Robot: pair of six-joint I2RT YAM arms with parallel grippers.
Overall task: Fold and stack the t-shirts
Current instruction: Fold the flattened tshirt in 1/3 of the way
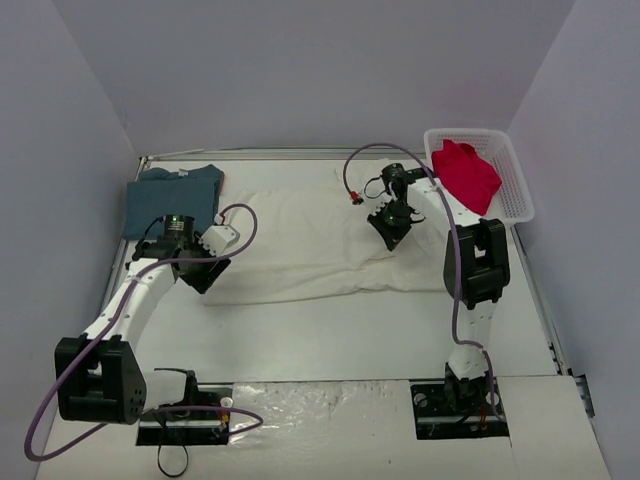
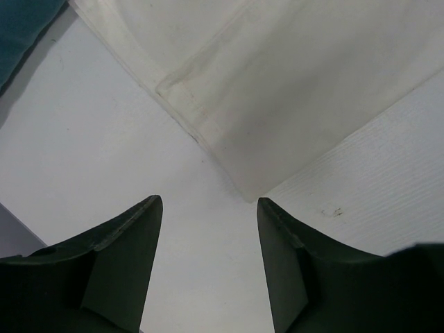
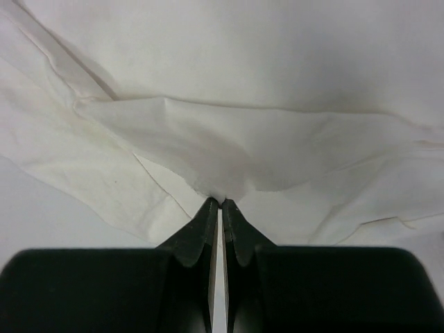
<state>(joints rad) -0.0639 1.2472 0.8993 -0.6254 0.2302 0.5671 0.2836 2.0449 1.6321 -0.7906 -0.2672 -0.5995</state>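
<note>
Cream shirt (image 1: 300,240) flat on table (image 1: 330,335), right edge rumpled. Clenched on a raised fold near that edge: right gripper (image 3: 221,203), fingertips meeting in the cloth. Released, jaws apart, over bare tabletop just off cream shirt's near-left corner: left gripper (image 2: 209,205). Just beside cream shirt's far-left corner: teal shirt (image 1: 160,195), folded, near edge behind left arm. Right of cream shirt: red shirt (image 1: 468,172) heaped in basket (image 1: 518,190), underside hidden. Open room along cream shirt's near edge.
</note>
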